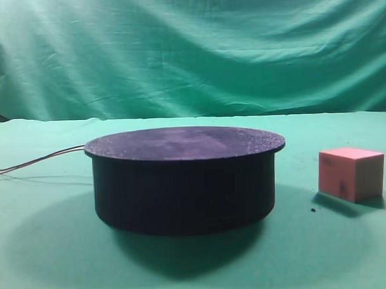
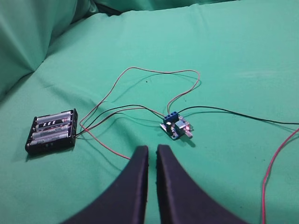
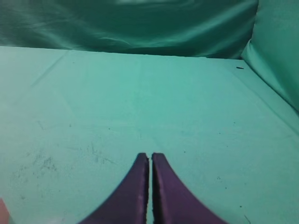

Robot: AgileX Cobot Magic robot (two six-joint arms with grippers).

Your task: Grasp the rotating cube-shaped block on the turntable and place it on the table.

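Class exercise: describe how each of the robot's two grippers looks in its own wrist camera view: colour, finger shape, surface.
The left gripper has two smooth, matte black fingers, broad at the base and curving to narrow tips. The right gripper has the same shape but looks dark purplish. No markings or cables show.

- The exterior high view is taken from low and close, almost level with the top of the turntable (image 1: 185, 179), facing the draped backdrop (image 1: 190, 49); the cube (image 1: 350, 173) is seen at right on the table (image 1: 51, 263).
- The left wrist view is aimed forward and down past the left gripper (image 2: 152, 150) at a battery holder (image 2: 52, 131) and a small circuit board (image 2: 176, 127) (joined by thin wires).
- The right wrist view is aimed forward, low over the cloth, past the right gripper (image 3: 150, 156).
- Only the green cloth is shared by all three views.
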